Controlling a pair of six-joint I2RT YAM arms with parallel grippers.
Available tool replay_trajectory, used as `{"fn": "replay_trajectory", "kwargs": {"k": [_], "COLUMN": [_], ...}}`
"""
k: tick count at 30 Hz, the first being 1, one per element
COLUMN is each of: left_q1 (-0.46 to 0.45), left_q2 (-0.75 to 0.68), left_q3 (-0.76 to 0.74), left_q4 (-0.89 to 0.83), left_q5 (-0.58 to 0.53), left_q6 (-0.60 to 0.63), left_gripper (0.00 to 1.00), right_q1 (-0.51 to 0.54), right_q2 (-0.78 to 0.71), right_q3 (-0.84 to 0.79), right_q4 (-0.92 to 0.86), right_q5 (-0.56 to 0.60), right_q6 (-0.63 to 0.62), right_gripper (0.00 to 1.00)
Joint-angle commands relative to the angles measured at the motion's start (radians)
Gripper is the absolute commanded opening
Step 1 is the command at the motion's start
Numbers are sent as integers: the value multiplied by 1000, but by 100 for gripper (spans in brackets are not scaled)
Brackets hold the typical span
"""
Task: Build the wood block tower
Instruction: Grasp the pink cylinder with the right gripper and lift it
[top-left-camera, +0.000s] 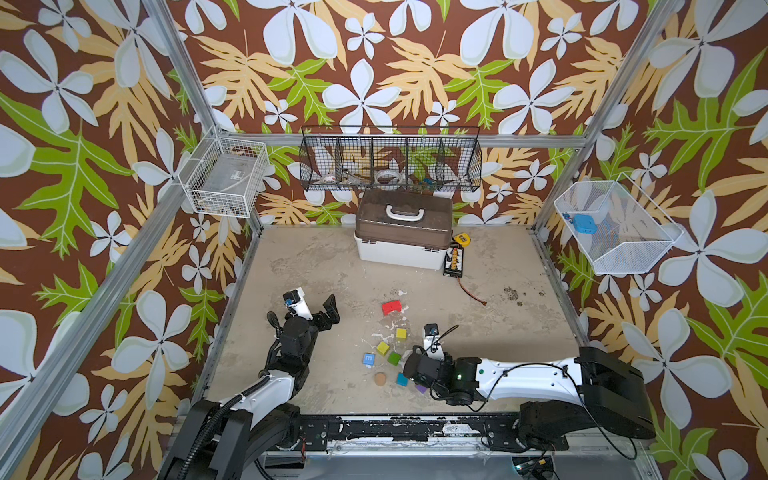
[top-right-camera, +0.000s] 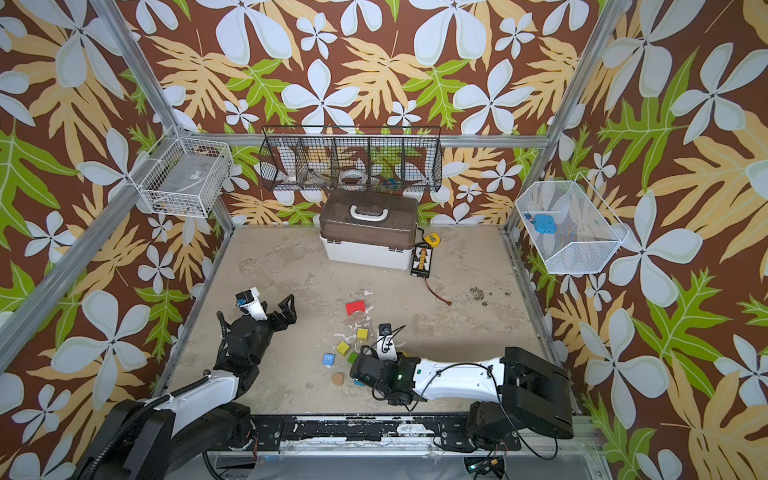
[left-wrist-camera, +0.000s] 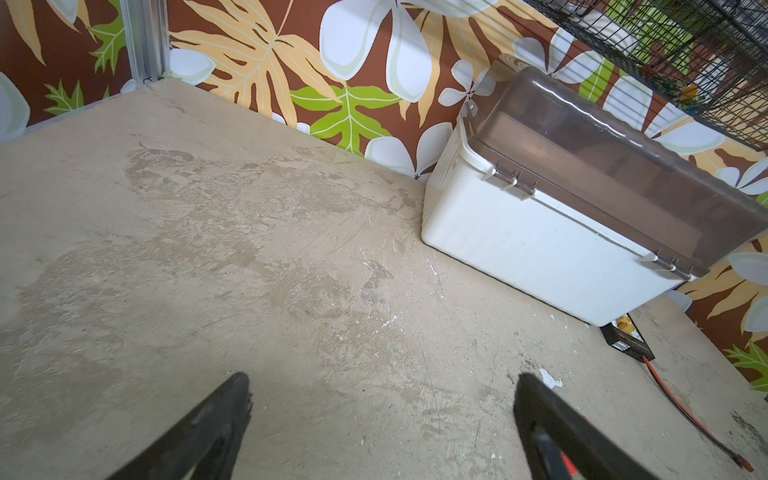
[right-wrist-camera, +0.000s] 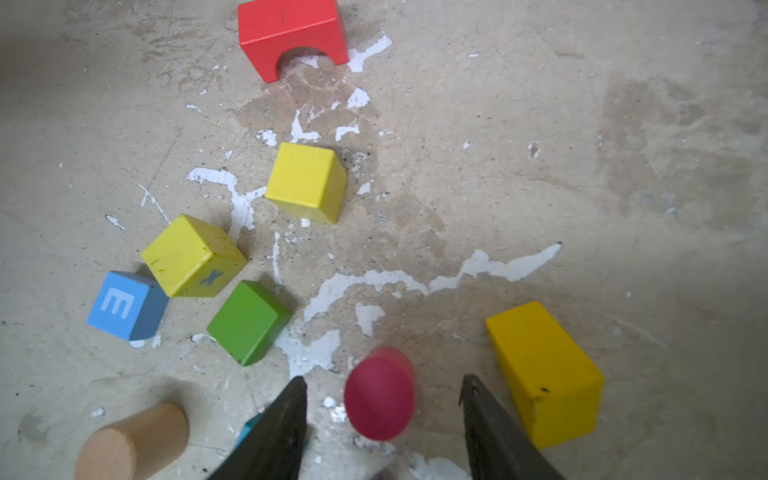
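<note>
The wood blocks lie loose on the table, none stacked, so no tower shows. The red arch block (right-wrist-camera: 291, 33) (top-left-camera: 391, 307) is farthest back. Nearer are a yellow cube (right-wrist-camera: 307, 183), a yellow X cube (right-wrist-camera: 193, 255), a blue E cube (right-wrist-camera: 126, 305) and a green cube (right-wrist-camera: 249, 322). My right gripper (right-wrist-camera: 384, 380) is open and low over the table. A blurred pink cylinder (right-wrist-camera: 380, 395) sits between its fingers, touching neither. A long yellow block (right-wrist-camera: 544, 374) lies beside one finger and a tan cylinder (right-wrist-camera: 133, 440) beside the other. My left gripper (left-wrist-camera: 382, 395) (top-left-camera: 316, 309) is open over bare table.
A white box with a brown lid (top-left-camera: 403, 232) stands at the back. A black board (top-left-camera: 454, 259) with a red wire and a yellow tape measure (top-left-camera: 460, 239) lie beside it. A teal cube (top-left-camera: 401, 379) and a purple cube (top-left-camera: 421, 389) sit by the right wrist.
</note>
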Motion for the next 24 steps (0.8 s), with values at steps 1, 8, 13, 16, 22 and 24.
{"fn": "replay_trajectory", "kwargs": {"k": [1, 8, 13, 16, 22, 24], "left_q1": [0, 0, 0, 0, 1, 1], "left_q2": [12, 12, 17, 7, 15, 14], "left_q3": [16, 14, 18, 10, 16, 17], "left_q4": [17, 20, 19, 25, 21, 21], "left_q5": [-2, -1, 10, 9, 6, 11], "left_q6": [-2, -2, 1, 1, 0, 1], "left_gripper": [100, 100, 100, 100, 100, 100], "right_q1": [0, 0, -1, -1, -1, 0], "right_q2": [51, 144, 111, 96, 111, 128], "right_q3": [40, 112, 55, 30, 20, 21], "right_q4": [-21, -117, -83, -96, -63, -45], "right_q5": [1, 61, 53, 66, 40, 35], "right_q6": [-41, -12, 7, 32, 12, 6], "right_gripper": [58, 54, 54, 55, 54, 50]}}
